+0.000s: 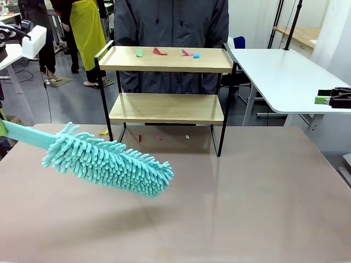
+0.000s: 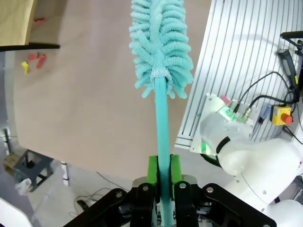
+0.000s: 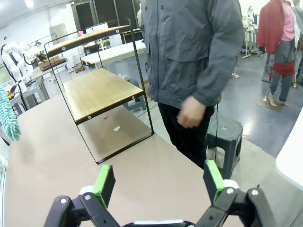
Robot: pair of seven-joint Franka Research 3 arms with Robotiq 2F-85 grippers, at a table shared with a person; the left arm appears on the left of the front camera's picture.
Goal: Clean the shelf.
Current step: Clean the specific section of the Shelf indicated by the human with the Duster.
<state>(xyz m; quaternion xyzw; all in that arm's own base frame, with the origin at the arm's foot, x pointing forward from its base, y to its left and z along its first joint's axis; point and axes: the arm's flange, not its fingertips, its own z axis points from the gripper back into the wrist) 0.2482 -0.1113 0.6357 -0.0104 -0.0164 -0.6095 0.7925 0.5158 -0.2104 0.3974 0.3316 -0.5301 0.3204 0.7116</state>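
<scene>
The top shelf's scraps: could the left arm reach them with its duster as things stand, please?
Probably yes: the duster in the left pincer hangs over the table before the shelf, nothing between it and the scraps.

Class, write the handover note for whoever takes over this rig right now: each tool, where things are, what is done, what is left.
Left tool: shut on the duster handle, head above the table, short of the shelf.
Right tool: open, empty.
Top scraps lie on the upper board; floor scraps lie on the table under the shelf. Lower board looks bare.
Done: duster picked up.
Left: sweep the upper board.
</scene>
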